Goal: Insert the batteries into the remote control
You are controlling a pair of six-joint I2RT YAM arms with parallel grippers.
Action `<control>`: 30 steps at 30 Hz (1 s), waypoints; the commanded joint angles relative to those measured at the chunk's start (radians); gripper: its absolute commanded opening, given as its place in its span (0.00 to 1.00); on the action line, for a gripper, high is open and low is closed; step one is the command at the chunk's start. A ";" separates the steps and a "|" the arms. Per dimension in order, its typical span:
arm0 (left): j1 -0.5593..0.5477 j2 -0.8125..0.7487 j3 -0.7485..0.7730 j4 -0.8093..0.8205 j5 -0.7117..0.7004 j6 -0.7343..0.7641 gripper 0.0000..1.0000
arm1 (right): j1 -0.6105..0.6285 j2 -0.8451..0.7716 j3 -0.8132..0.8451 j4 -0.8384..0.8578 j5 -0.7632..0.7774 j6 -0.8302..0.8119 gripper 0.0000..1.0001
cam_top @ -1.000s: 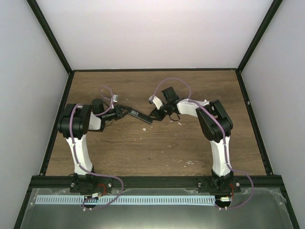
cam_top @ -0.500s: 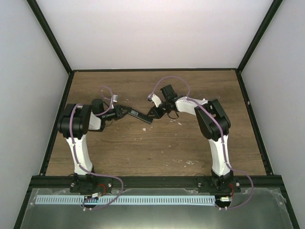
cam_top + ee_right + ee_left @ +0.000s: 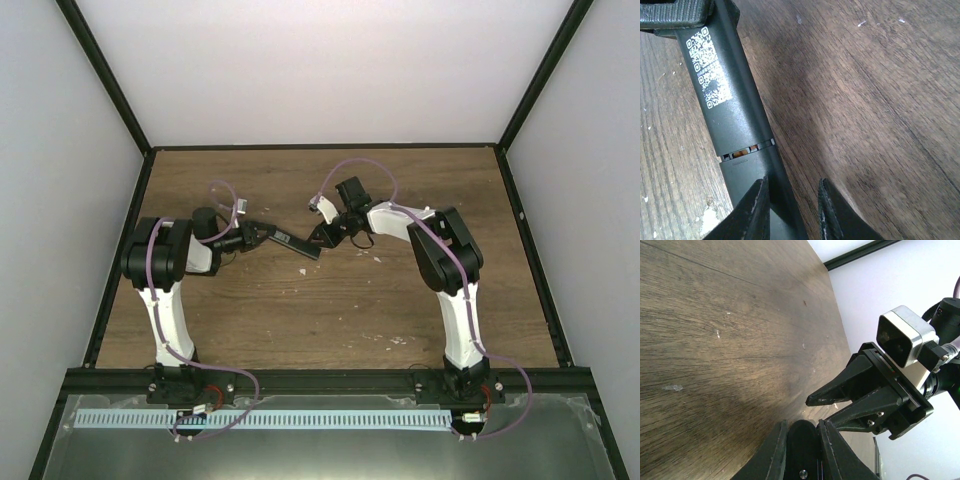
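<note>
over the table (image 3: 300, 320), left fingers (image 3: 776, 452) tight on remote control (image 3: 722, 95), right fingers (image 3: 756, 212) slightly apart astride it

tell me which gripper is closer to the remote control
Left. The left gripper is shut on one end of the remote control; the right gripper is open at its other end, not clamped.

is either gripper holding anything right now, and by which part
The left gripper clamps the remote control by one end; the right gripper is open at its other end, not gripping.
</note>
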 commanded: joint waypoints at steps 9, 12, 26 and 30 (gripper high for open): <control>-0.021 0.032 -0.005 0.025 0.046 0.028 0.00 | 0.001 -0.082 0.028 -0.003 0.078 0.080 0.19; -0.019 0.035 -0.003 0.035 0.046 0.020 0.00 | -0.008 -0.113 0.041 -0.026 0.089 0.132 0.19; -0.019 0.044 -0.018 0.081 0.029 -0.003 0.00 | -0.025 -0.161 -0.034 -0.267 0.036 0.361 0.31; -0.019 0.046 -0.018 0.081 0.028 -0.005 0.00 | -0.025 -0.136 -0.020 -0.332 0.019 0.373 0.31</control>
